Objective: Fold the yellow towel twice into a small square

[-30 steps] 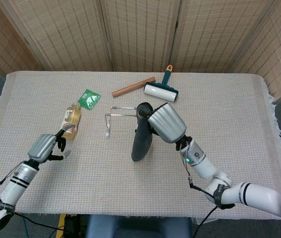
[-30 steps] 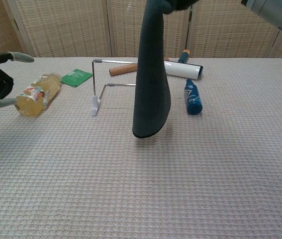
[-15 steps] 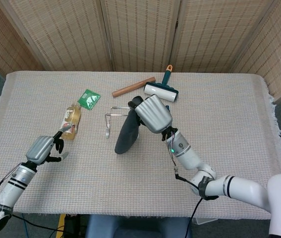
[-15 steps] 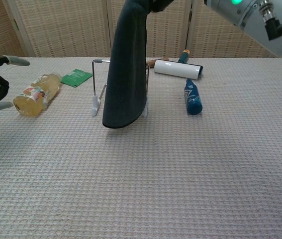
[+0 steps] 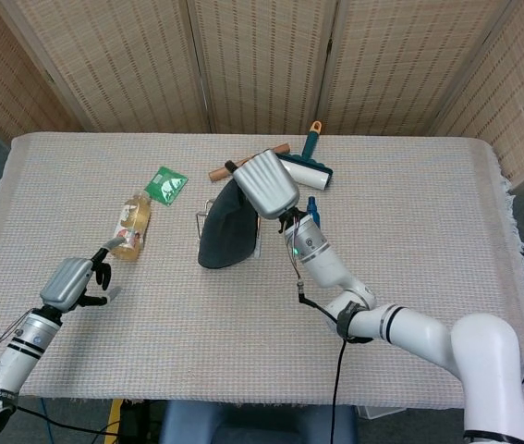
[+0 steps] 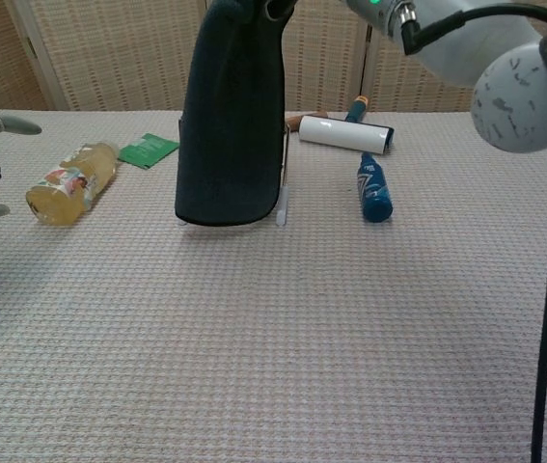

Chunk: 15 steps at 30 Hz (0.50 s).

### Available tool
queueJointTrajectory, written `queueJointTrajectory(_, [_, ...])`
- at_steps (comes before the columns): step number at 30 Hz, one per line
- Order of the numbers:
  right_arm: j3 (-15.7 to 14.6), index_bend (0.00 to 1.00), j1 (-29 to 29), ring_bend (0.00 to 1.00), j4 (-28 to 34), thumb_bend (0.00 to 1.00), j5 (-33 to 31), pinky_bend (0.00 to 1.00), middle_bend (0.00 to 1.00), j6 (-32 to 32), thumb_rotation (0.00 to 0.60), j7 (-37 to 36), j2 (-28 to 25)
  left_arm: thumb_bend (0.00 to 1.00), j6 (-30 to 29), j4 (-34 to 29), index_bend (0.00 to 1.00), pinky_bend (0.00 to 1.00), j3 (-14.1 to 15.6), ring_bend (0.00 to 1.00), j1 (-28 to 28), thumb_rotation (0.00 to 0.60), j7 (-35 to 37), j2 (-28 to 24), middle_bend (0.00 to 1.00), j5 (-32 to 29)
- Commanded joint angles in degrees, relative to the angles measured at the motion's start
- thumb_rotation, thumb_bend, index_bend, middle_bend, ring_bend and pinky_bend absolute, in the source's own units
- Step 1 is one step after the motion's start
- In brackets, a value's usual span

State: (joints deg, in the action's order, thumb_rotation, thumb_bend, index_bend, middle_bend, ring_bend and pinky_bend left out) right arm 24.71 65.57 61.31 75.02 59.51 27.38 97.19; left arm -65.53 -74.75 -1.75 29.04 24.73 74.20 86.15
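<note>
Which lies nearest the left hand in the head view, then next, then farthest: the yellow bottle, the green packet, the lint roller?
From the left hand:
1. Yellow bottle, just beyond it on the table's left.
2. Green packet, farther back, past the bottle.
3. Lint roller, far across, behind the right hand.

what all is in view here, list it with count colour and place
cloth: 1, dark grey, hanging from the right hand over the rack
wire rack: 1, silver, mid table, mostly hidden by cloth
bottle: 1, yellowish, lying left
blue bottle: 1, lying right of rack
green packet: 1, behind yellowish bottle
lint roller: 1, white, teal handle, far side
wooden stick: 1, brown, far side
left hand: holds nothing
right hand: grips cloth
</note>
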Motion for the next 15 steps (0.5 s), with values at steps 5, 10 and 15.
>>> queueJointTrajectory(5, [-0.6,0.73,5.3,1.00,-11.7,0.52,0.0,1.00,0.92,-3.1,0.600,-1.5,4.6,0.36,0.2,0.5,0.01,0.84,0.2,0.62,-0.4,0.600,0.4,0.2,0.71,-0.2])
queueJointTrajectory(10, [-0.9,0.73,7.7,1.00,-18.7,0.52,-0.1,1.00,0.92,-4.3,0.600,-4.3,7.6,0.36,0.2,0.8,0.01,0.84,0.2,0.62,-0.8,0.600,0.6,0.3,0.71,-0.3])
queueJointTrajectory(15, [-1.2,0.73,9.5,1.00,-24.3,0.51,-0.3,1.00,0.92,-5.3,0.600,-6.8,10.0,0.36,0.2,0.8,0.01,0.84,0.4,0.62,-1.1,0.600,0.7,0.1,0.71,-0.3])
